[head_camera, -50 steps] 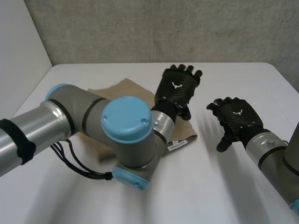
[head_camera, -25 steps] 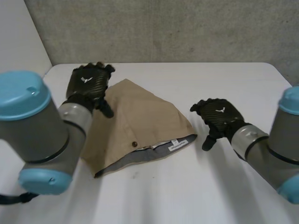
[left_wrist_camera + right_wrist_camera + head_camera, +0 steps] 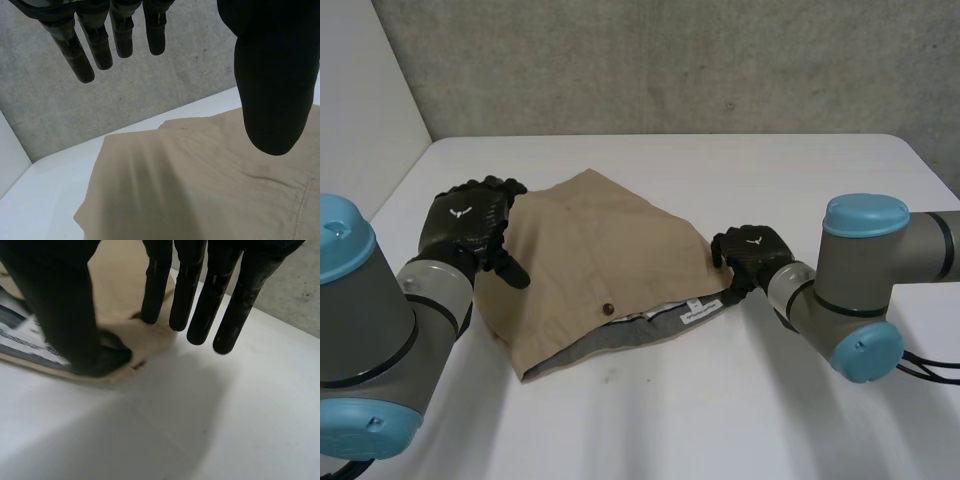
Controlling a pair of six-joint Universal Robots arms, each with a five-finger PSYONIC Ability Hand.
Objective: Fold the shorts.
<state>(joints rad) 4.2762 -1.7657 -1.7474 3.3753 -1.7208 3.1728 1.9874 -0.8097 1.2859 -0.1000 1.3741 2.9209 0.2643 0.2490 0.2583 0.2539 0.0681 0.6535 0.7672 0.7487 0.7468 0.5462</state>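
Note:
Tan shorts (image 3: pixel 610 250) lie folded into a rough triangle in the middle of the white table (image 3: pixel 720 420), the grey waistband lining with its white label (image 3: pixel 700 311) facing me. My left hand (image 3: pixel 470 222) hovers open over the shorts' left edge, fingers (image 3: pixel 120 35) straight above the cloth (image 3: pixel 200 180). My right hand (image 3: pixel 752 250) is down at the right waistband corner. In its wrist view the thumb (image 3: pixel 60 300) presses on the shorts' corner (image 3: pixel 117 280) beside the label (image 3: pixel 20 335). One fingertip touches the cloth; the other fingers stay straight over bare table.
A dark button (image 3: pixel 608 309) sits near the waistband edge. A grey concrete wall (image 3: pixel 670 60) stands behind the table and a white wall (image 3: pixel 360 100) at its left. Bare tabletop lies in front of and to the right of the shorts.
The left arm has swung from over the shorts' right side to their left edge, uncovering them. The right hand has moved left and down onto the waistband corner, its thumb closing in.

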